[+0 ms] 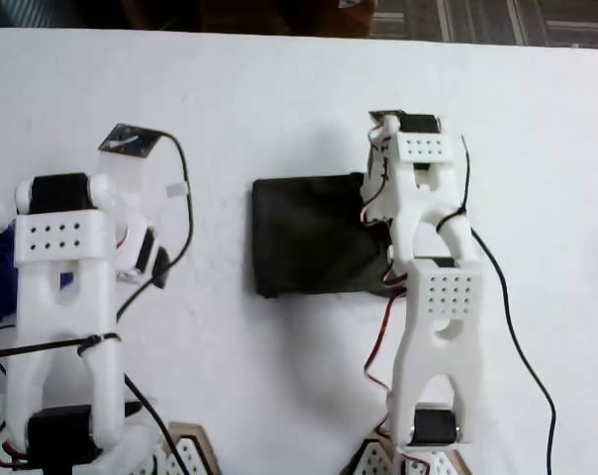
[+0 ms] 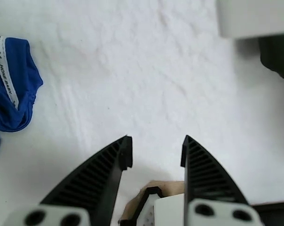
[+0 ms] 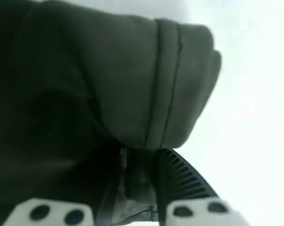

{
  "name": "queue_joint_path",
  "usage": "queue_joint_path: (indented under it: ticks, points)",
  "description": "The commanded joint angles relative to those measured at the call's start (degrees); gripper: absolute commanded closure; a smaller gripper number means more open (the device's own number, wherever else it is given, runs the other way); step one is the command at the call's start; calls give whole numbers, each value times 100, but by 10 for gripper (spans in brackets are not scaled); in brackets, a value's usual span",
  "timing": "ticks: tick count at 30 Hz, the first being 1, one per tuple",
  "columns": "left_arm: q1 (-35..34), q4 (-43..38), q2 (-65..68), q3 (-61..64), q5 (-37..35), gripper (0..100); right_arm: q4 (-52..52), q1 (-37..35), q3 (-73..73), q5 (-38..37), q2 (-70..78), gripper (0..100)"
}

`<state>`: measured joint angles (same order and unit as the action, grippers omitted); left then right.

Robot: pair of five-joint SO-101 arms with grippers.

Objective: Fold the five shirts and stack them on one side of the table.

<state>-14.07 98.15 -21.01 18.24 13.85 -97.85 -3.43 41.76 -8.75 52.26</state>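
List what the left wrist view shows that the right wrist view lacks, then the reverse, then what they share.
Left wrist view, not the right: a crumpled blue shirt and the left gripper, fingers open over the table. Right wrist view, not the left: the right gripper, fingers closed on the hemmed edge of the dark shirt, seen close up. Shared: the white table. A dark patch at the left wrist view's edge is probably that same shirt.

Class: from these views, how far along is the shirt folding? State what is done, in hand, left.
Done: the dark shirt lies folded into a rectangle mid-table. In hand: the right gripper pinches its edge. Left: the blue garment lies crumpled near the open left gripper; nothing is stacked yet.
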Motion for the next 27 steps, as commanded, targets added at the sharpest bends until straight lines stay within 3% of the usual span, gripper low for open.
queue_joint_path:
  ticks: [1, 15, 27]
  points:
    - [-53, 9, -202, 13, 53, 809, -154, 303, 422, 18, -22, 980]
    - [-53, 9, -202, 13, 53, 809, -338, 1279, 1134, -308, -31, 981]
    - [-53, -35, -185, 13, 53, 809, -347, 3169, 2048, -1257, -233, 981]
